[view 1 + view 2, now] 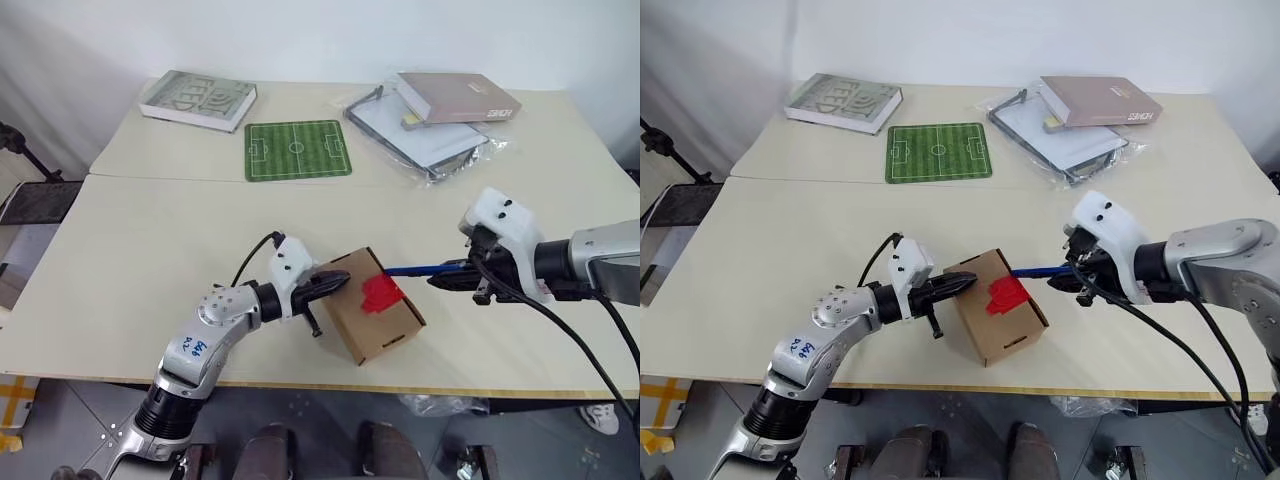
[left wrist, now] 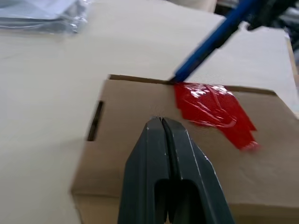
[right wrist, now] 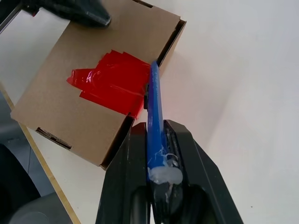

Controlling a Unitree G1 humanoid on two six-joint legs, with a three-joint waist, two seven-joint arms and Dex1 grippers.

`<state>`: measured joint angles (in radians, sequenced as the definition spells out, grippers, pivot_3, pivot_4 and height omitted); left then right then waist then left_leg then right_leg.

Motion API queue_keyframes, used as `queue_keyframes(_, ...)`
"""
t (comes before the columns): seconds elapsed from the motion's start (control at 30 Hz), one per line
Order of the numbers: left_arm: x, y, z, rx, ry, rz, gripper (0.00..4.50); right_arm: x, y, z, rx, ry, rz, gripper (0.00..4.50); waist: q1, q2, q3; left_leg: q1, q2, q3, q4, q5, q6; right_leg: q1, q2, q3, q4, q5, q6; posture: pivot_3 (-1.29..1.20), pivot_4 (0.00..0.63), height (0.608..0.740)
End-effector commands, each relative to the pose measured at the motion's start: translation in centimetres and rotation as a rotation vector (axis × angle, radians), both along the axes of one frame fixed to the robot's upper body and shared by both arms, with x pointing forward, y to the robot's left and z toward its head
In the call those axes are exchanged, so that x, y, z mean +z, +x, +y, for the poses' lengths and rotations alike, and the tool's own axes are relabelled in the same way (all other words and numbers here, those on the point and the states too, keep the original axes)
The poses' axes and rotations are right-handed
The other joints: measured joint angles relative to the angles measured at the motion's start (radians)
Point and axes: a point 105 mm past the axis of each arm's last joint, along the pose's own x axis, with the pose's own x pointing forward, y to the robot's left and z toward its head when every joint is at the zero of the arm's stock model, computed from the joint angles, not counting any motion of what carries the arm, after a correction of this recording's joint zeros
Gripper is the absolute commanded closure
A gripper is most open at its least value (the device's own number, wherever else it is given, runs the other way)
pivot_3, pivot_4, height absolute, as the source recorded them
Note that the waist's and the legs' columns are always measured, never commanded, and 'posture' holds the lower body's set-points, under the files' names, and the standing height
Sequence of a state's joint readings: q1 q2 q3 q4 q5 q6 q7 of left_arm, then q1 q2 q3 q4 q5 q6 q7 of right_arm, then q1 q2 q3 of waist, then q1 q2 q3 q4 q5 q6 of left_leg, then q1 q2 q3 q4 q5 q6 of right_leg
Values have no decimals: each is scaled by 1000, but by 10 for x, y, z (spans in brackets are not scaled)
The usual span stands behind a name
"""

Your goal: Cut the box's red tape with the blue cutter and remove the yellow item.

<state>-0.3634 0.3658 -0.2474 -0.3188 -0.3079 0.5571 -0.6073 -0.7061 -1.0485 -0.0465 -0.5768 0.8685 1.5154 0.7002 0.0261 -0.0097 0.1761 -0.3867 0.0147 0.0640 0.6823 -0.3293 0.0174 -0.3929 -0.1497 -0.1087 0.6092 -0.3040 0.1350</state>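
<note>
**Cutter tip set at the taped edge of a light carton**

Nearest the table's front edge, the box (image 1: 372, 307) is seen lying at an angle, the closed fingers of the left gripper (image 1: 340, 281) pressed against its top with nothing between them. The carton is judged light and thin-walled, so it would slide or dent if not steadied; holding is best done on the flat lid, clear of the seam. The red tape (image 1: 379, 292) is wrinkled, glossy and thin, and should part easily. At the lid's edge beside it, the tip of the blue cutter (image 3: 154, 113) is placed, its slim, stiff, smooth barrel clamped at the rear end by the right gripper (image 3: 157, 140). The yellow item cannot be made out. Farther back lie a green pitch mat (image 1: 297, 150) and two books.
</note>
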Motion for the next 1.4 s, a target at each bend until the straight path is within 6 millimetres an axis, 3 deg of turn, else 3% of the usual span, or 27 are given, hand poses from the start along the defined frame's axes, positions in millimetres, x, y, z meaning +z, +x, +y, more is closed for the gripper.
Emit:
queue_keyframes(0.03, -26, -8, -9, -48, 131, 106, 4489, -7, -8, 10, 39, -5, 82, 4335, 0, 0, 0, 0, 0, 0, 0, 0, 0, 0, 0, 0, 0, 0, 0, 0, 150, 740)
queue_keyframes(0.37, -35, -2, -5, -5, 339, 230, 4489, -4, -9, 16, 60, -11, 111, 4335, -2, 0, -1, 2, 0, 0, 0, 0, 0, 2, 0, 1, 0, 0, 0, 0, 150, 740)
queue_keyframes(0.8, -32, 15, 38, 138, 719, 211, 4489, -2, -8, 17, 41, -10, 117, 4335, -25, 1, -2, 4, 2, 1, 0, 0, 0, 2, 2, 2, 1, 0, -2, 0, 150, 740)
queue_keyframes(1.13, -39, 15, 31, 117, 737, 223, 4489, -7, -16, 18, 53, -23, 192, 4335, -28, 1, -2, 18, 5, 2, -2, -3, 3, 14, 1, 4, -6, 0, -3, 0, 150, 740)
queue_keyframes(1.4, -40, 17, 29, 118, 741, 221, 4489, -11, -26, 13, 49, -54, 244, 4335, -22, 4, -5, 17, 12, 0, -2, -6, -3, 17, 1, 6, -14, 3, -9, 0, 150, 740)
